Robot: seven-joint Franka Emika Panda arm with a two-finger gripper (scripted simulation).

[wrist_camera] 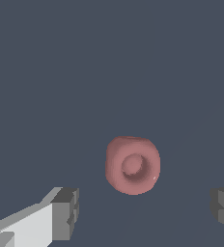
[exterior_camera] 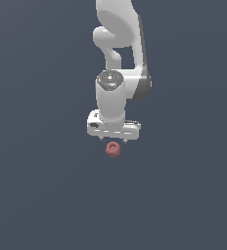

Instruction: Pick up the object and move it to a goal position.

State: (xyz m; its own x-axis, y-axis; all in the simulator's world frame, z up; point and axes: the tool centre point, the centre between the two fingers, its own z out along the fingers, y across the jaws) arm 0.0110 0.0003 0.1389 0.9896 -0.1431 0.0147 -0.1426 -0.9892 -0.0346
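In the exterior view the white arm (exterior_camera: 120,63) hung straight down over a plain dark-grey surface (exterior_camera: 37,195), and its tool (exterior_camera: 115,140) stood released, fingers spread wide with nothing between them. The dull-red object (exterior_camera: 113,149) lay just below the tool, at about six o'clock from it, apart from both fingertips. The wrist view showed the object (wrist_camera: 132,165) with its dimpled hollow facing the camera, and one grey finger pad (wrist_camera: 65,213) off to either side, neither touching it.
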